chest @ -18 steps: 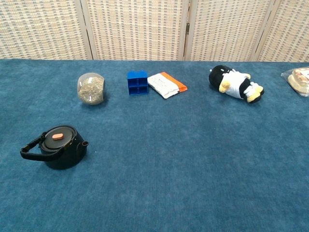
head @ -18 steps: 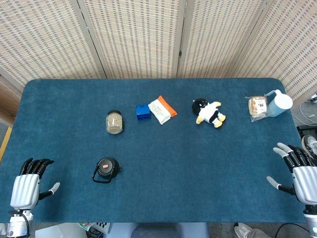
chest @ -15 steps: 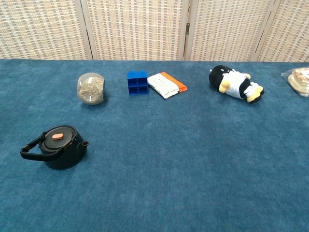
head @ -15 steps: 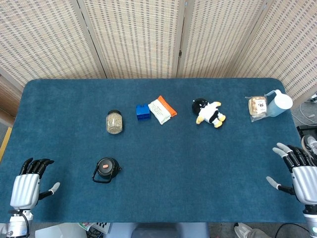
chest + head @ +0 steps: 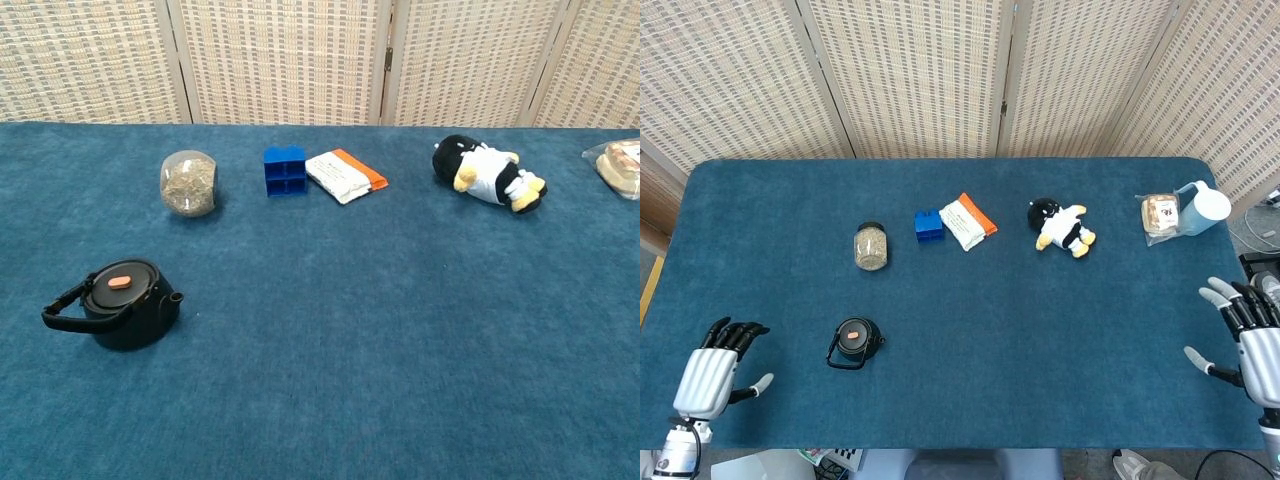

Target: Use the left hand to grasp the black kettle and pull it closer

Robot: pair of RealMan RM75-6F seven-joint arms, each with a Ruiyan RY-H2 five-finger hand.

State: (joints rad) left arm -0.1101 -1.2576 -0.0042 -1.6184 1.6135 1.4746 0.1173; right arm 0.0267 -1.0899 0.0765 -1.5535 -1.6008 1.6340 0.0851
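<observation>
The black kettle (image 5: 855, 341) with an orange knob on its lid stands on the blue table (image 5: 970, 400), left of centre; the chest view shows the kettle (image 5: 120, 304) with its handle pointing left and a small spout on the right. My left hand (image 5: 713, 371) hovers at the table's front left corner, empty with fingers spread, well to the left of the kettle. At the front right corner my right hand (image 5: 1252, 335) is likewise open and holds nothing. Neither hand appears in the chest view.
Behind the kettle lies a glass jar (image 5: 870, 246) of grainy stuff. Further right sit a blue block (image 5: 928, 225), a white and orange packet (image 5: 968, 221), a penguin plush (image 5: 1061, 226), a bagged snack (image 5: 1159, 213) and a pale blue jug (image 5: 1203, 207).
My left hand has shifted a little right. My right hand has drifted slightly to the right. The kettle has not moved.
</observation>
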